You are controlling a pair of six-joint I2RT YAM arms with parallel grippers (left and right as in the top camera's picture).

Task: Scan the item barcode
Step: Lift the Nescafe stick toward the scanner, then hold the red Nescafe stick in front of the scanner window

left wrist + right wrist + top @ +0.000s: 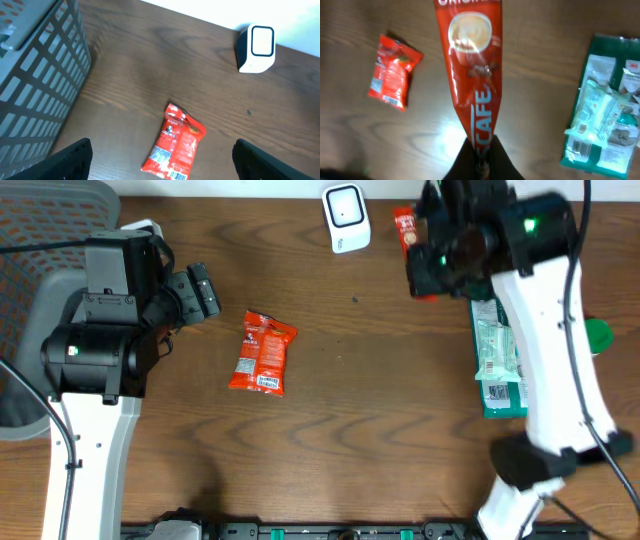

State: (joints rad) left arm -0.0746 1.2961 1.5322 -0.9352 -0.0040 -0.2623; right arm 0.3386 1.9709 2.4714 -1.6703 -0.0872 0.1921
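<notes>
One item is in hand, so the pickup part of the job looks done. The right fingers (506, 167) are clenched on the bottom end of a red coffee sachet (470, 75), and the strip runs straight up and away from them in the right wrist view. From overhead the sachet (404, 227) shows as a short red strip just beside the white scanner (345, 218) at the far edge of the tabletop (380, 430), near it but not in front of its window. The sachet is held clear of the wood.

The scan itself appears not yet made. The face visible to the wrist camera carries the printed brand and a cup picture, with no barcode in sight, so the code is probably on the other side or too small to make out. What is left, as I judge it, is to turn the coded face toward the scanner window and hold it there.

The left fingers (70, 160) are spread wide and hold nothing, poised above a red snack packet (175, 145) that lies flat mid-table, its barcode at the near end. That packet and a green pack (497, 360) under the right arm lie untouched — likely later items. A grey mesh basket (35, 75) stands at the left.
</notes>
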